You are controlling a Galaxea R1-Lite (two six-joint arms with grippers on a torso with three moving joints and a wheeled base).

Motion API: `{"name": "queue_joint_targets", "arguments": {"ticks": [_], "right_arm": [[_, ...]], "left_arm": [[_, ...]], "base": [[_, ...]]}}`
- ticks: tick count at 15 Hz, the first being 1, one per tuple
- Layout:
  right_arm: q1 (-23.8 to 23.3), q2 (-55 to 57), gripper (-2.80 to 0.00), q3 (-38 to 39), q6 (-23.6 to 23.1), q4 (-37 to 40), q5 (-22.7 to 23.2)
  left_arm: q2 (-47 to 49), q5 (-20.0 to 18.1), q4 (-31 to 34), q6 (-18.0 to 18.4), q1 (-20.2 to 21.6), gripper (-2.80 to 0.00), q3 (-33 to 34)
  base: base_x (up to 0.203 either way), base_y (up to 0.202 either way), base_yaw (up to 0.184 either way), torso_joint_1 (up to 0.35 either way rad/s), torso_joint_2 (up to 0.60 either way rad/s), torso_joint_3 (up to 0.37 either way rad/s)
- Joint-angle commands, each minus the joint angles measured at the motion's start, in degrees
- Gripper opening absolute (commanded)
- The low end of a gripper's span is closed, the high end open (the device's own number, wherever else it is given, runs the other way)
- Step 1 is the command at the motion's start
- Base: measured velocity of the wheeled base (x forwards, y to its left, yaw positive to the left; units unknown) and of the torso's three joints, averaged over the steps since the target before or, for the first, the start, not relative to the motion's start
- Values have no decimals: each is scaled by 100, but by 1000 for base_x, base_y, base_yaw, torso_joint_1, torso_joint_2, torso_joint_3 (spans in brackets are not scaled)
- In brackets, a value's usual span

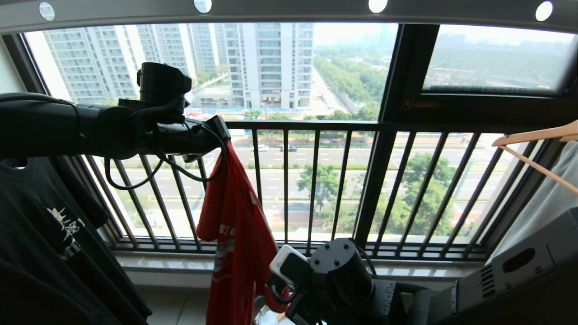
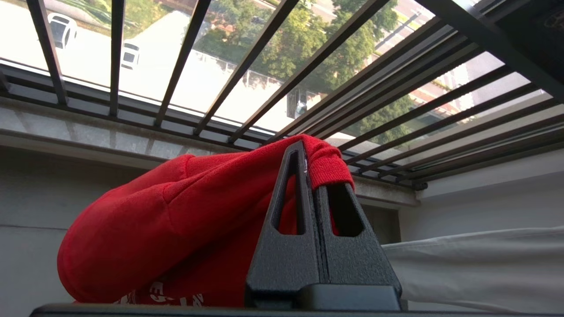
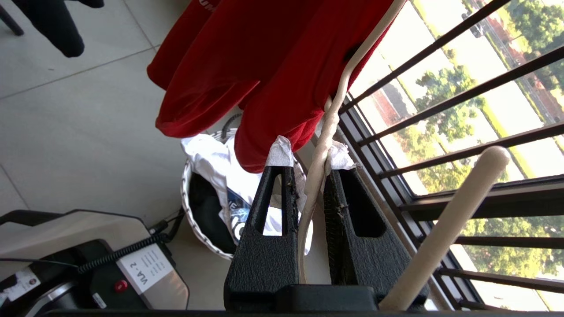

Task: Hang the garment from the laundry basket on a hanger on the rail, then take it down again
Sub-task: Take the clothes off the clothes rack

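Head view: the scene is filled by a large window [image 1: 271, 67] with a dark barred railing [image 1: 316, 180] across its lower part, towers and a road seen beyond. Along the top the grey rail [image 1: 289, 11], pierced by round holes, is seen. At far left a black shirt [image 1: 49, 243] is hung, and at far right a wooden hanger [image 1: 533, 144] with a pale grey garment [image 1: 546, 198] is seen.

The left arm is stretched level from the left, at about the height of the railing's top bar. The left gripper [image 2: 308, 152] is seen with its fingers pressed together, pinching the ribbed edge of the red shirt [image 1: 235, 234]. From that grip the shirt is hung down in a long fold near the middle of the scene, in front of the railing, with its white lettering partly shown.

The right arm is placed low, near and right of the shirt's lower part. The right gripper [image 3: 304, 160] is seen with its taped fingers closed on the thin white hanger [image 3: 328, 123]; the wire is run up from the fingers along and against the red cloth. Whether any of the wire is inside the shirt cannot be told.

On the tiled floor [image 3: 79, 114] below the shirt, the basket [image 3: 194, 220] is stood, with white printed cloth [image 3: 220, 176] lying in it.
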Motion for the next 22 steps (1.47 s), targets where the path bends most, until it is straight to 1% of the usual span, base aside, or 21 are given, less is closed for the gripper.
{"name": "queue_joint_targets", "arguments": {"ticks": [1, 4, 6, 9, 12, 15, 16, 18, 20, 22], "right_arm": [[132, -1, -280, 38, -11, -27, -6], [140, -19, -280, 29, -11, -36, -6], [136, -10, -280, 15, -3, -36, -14], [-124, -3, -280, -65, 7, -36, -7], [-298, -1, -280, -162, 15, -36, -6], [-598, -98, -280, -378, 32, -36, 1], [-642, -118, -280, -473, 74, -47, 3], [-642, -51, -280, -614, 457, -240, -18], [-670, -28, -280, -737, 517, -297, -23], [-693, -28, -280, -822, 705, -383, -40]], "left_arm": [[-75, -3, -2, -8, -116, -280, 107], [54, 5, -9, 15, -169, -280, 112], [283, 14, -16, 93, -160, -280, 85], [549, 32, -466, 108, 8, -280, 37], [480, 15, -486, 86, 86, -280, 27], [598, 18, -477, 102, 81, -280, 30], [679, 18, -477, 111, 78, -280, 26], [792, 16, -477, 120, 77, -280, 30], [898, 23, -484, 169, 73, -280, 30], [1028, 23, -478, 260, -13, -280, 63]], "base": [[0, 0, 0, 0, 0, 0], [0, 0, 0, 0, 0, 0], [0, 0, 0, 0, 0, 0], [0, 0, 0, 0, 0, 0], [0, 0, 0, 0, 0, 0], [0, 0, 0, 0, 0, 0], [0, 0, 0, 0, 0, 0], [0, 0, 0, 0, 0, 0], [0, 0, 0, 0, 0, 0], [0, 0, 0, 0, 0, 0]]}}
